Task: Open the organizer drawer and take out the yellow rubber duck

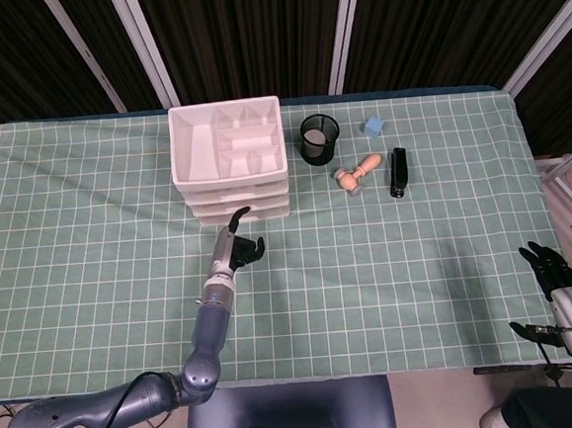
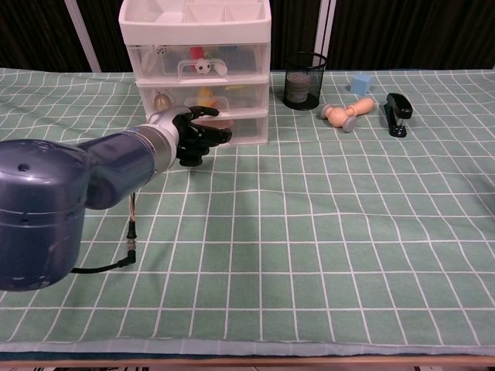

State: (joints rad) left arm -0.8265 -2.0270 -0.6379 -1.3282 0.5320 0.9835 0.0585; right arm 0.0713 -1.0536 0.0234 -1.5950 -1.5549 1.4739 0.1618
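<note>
The white three-drawer organizer stands at the back of the table, all drawers closed. Through the clear front of the middle drawer I see the yellow rubber duck. My left hand hovers just in front of the lower drawers. Its fingers are apart and partly curled, and it holds nothing. One finger points up toward the drawer fronts. I cannot tell whether it touches them. My right hand rests open off the table's front right corner.
Right of the organizer stand a black mesh cup and a small blue cube. A wooden peg toy and a black stapler lie beside them. A green checked cloth covers the table.
</note>
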